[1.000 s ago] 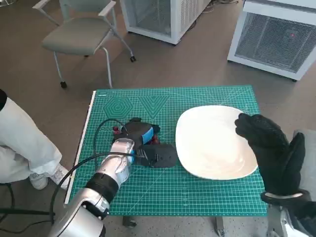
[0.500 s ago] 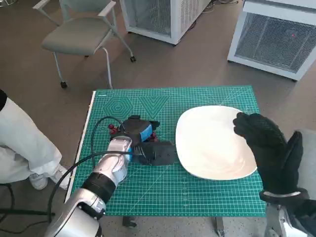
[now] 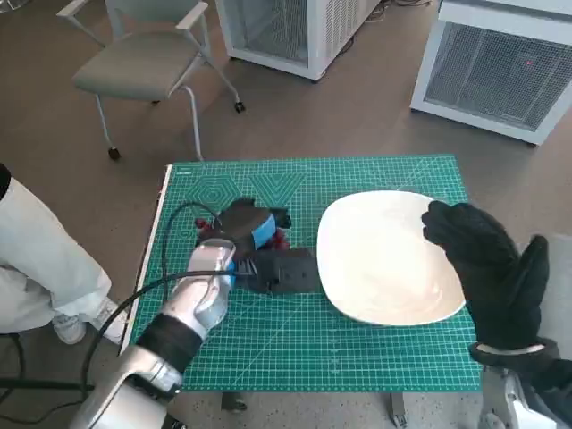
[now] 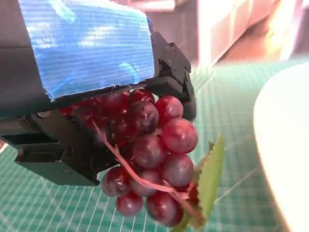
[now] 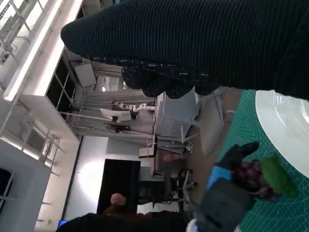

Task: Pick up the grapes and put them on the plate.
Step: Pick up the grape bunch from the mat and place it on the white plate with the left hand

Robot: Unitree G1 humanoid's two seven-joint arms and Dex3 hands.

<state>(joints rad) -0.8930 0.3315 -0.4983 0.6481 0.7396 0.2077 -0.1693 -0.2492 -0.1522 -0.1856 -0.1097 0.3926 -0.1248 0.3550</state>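
Grapes (image 4: 149,154) gripped in my left hand (image 3: 255,246) fingers for carry to plate (image 3: 384,259); right hand (image 3: 487,273) idle (fingers spread, empty).

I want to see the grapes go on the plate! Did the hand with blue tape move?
Yes. The black left hand with blue tape has risen slightly, gripping the red grapes.

The head view looks steeply down on the table (image 3: 357,357); both wrist views, close in, share its plate (image 3: 384,259).
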